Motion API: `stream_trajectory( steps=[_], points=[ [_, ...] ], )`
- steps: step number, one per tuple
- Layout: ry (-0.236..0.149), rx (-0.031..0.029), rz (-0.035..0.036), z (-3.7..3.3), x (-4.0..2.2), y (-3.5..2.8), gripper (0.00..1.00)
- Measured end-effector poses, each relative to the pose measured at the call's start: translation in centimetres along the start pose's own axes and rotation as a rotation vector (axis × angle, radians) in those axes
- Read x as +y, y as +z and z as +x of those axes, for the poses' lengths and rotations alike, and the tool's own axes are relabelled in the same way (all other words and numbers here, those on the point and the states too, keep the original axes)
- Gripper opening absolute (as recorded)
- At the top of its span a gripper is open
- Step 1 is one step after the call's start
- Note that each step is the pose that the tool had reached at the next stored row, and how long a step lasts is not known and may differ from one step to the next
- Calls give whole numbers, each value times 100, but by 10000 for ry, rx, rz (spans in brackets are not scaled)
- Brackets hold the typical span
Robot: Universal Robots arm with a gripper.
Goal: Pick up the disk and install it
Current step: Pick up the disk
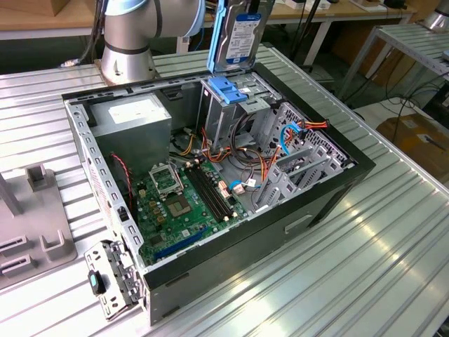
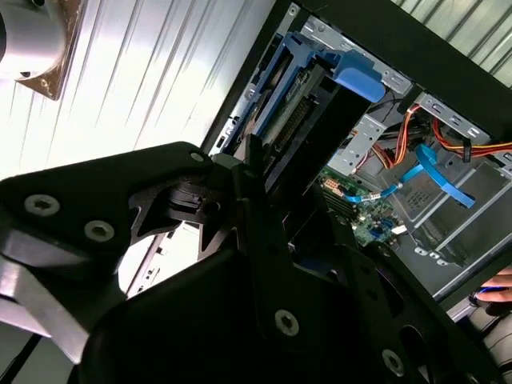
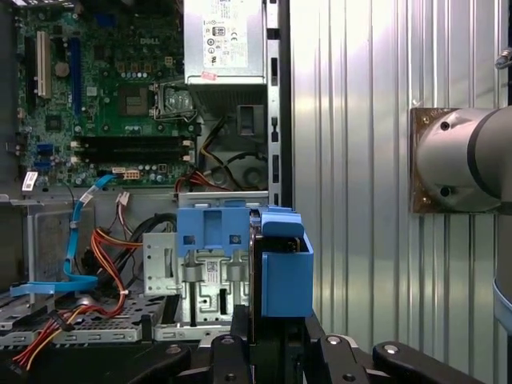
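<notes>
Reaching down over the open computer case (image 1: 330,200), wrist aiming at the drive cage (image 1: 231,112). Clamping the disk (image 1: 237,34) by its upper end, with the gripper (image 3: 272,334) closing firmly on it in the first wrist view and the black fingers (image 3: 238,328) flanking the blue carrier rail (image 3: 286,268). Hanging the disk upright and on edge at twelve o'clock in the exterior view, just above the cage's blue bracket (image 1: 228,90), possibly brushing it, the gap being hard to judge. Showing the arm's base (image 1: 130,49) at eleven o'clock, bolted onto the ribbed table (image 1: 379,281).
</notes>
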State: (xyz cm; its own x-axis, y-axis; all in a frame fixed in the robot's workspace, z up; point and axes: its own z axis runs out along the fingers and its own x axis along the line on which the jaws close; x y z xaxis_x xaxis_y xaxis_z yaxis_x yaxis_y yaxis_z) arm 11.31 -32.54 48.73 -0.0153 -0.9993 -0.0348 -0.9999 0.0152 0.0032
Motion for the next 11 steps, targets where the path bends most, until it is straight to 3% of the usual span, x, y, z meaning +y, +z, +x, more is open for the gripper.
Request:
stream_trajectory(
  steps=[11],
  points=[
    [1, 0, 0, 197, -18, -6, 35]
  ],
)
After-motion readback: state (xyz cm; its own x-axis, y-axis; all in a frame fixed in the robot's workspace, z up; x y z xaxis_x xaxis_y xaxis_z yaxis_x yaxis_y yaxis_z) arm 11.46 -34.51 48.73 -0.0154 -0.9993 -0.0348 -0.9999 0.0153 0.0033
